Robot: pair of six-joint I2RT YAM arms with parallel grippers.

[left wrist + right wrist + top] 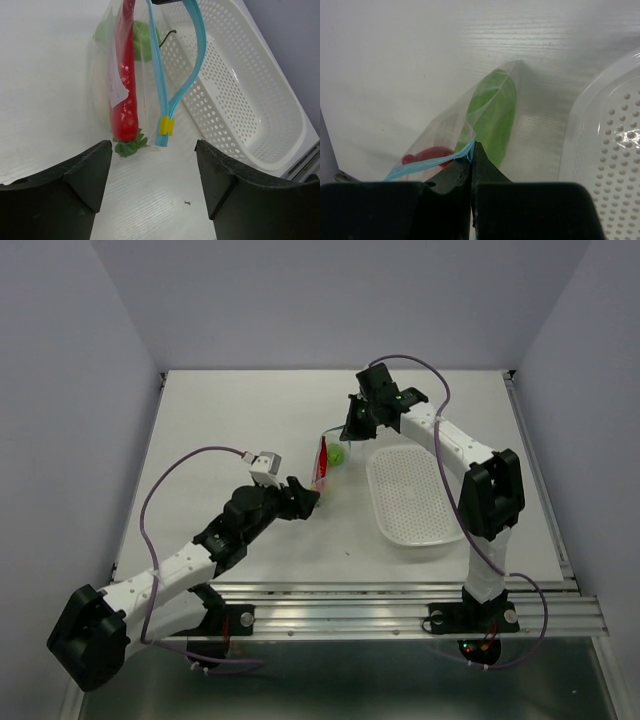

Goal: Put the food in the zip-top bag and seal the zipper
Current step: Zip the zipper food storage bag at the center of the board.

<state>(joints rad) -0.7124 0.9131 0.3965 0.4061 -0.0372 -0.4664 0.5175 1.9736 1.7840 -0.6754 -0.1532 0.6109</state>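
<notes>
The clear zip-top bag (pixel 330 466) stands between the arms with its near end on the table. In the left wrist view it holds the red chili (pixel 125 85), the green cucumber piece (pixel 145 40) and the white radish (pixel 101 92), whose leaves (pixel 131 146) lie at the bottom. The light blue zipper (pixel 161 85) has a yellow slider (pixel 166 125) at its near end, and its two tracks stand apart above the slider. My right gripper (pixel 471 150) is shut on the zipper's far end. My left gripper (pixel 151 152) is open and empty, just short of the slider.
The white perforated basket (pixel 412 495) lies empty to the right of the bag, close beside it in the left wrist view (pixel 240 100). A small dark speck (pixel 187 203) lies on the table between my left fingers.
</notes>
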